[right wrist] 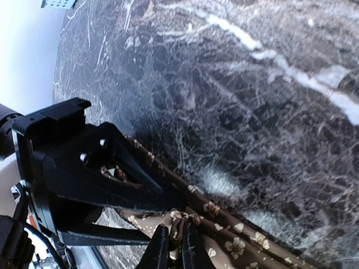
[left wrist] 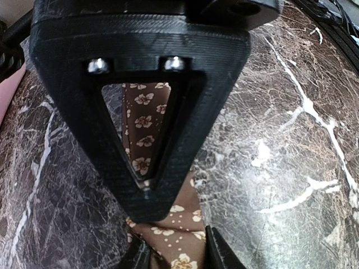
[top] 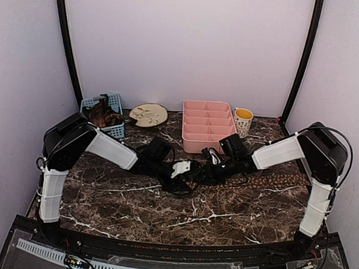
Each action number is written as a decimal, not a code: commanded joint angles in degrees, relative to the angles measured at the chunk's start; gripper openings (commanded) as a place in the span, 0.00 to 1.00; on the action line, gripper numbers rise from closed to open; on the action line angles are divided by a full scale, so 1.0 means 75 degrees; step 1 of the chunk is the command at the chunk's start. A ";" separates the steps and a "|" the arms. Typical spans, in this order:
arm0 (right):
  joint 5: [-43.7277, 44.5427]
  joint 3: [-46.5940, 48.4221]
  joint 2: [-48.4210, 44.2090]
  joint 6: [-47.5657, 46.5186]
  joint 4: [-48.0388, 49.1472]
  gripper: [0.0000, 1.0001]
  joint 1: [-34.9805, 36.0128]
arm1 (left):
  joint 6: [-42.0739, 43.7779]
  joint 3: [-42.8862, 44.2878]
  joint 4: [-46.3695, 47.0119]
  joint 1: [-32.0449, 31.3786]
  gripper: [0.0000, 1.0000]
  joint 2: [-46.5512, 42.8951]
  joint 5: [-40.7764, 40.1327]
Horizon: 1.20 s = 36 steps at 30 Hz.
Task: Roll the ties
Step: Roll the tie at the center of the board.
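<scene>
The rolling is judged to be at its very start. One long dark brown fabric necktie with a small tan flower pattern is seen laid flat on the dark marble-patterned bench. It is stretched from the middle, where both arms meet, out towards the right edge. One end of it is worked on at the centre, and no finished coil is visible there in any view. In the right wrist view the black two-finger right gripper is clenched on a bunched fold of the necktie, its fingertips almost touching with fabric pinched between them. In the left wrist view the black two-finger left gripper is placed with one fingertip on each side of the cloth. Whether the fabric is clamped or only straddled cannot be told. The broad triangular finger of the other arm is seen just ahead of it, pressed over the same strip. Nearly the whole length of the necktie is thus left to be wound up, and the turns would then have to be kept from springing open. At the back left, a small light blue plastic basket is seen holding dark brown items. They are too small to be identified as rolled ties. Beside it stand a round cream plate, a pink compartmented tray and a pale patterned mug.
</scene>
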 commanded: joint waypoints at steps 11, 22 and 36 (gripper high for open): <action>-0.0076 0.0243 0.0765 -0.0776 -0.0768 0.08 -0.0017 | -0.1015 -0.2175 0.1611 0.0556 0.64 -0.1388 0.0162; -0.0106 0.0094 0.0746 -0.0779 -0.0685 0.07 -0.0135 | -0.1348 -0.3192 0.3274 0.0762 0.64 -0.1296 0.0285; -0.0080 0.0070 0.0825 -0.0731 -0.0613 0.05 -0.0150 | -0.1656 -0.3006 0.3877 0.0362 0.36 -0.1479 0.0350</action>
